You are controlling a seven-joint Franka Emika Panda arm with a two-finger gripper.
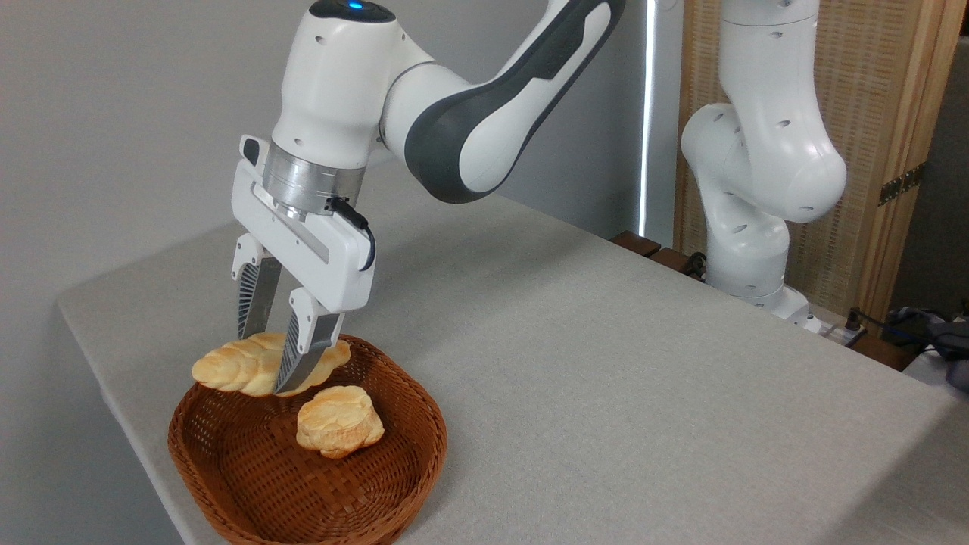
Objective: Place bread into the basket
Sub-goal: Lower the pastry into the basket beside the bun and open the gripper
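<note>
Tool (266, 363) releases bread (227, 367), seemingly just above basket (424, 454)

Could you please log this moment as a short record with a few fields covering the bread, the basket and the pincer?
pincer: opening around the braided loaf, near its middle
braided loaf: resting on the basket's far rim, roughly level
basket: on the table, near the front left corner
round bun: lying inside the basket
table: grey cloth cover
loaf released: yes

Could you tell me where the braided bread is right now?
The bread is at lower left, released by the gripper on the basket's far rim, just behind the bun.
</note>
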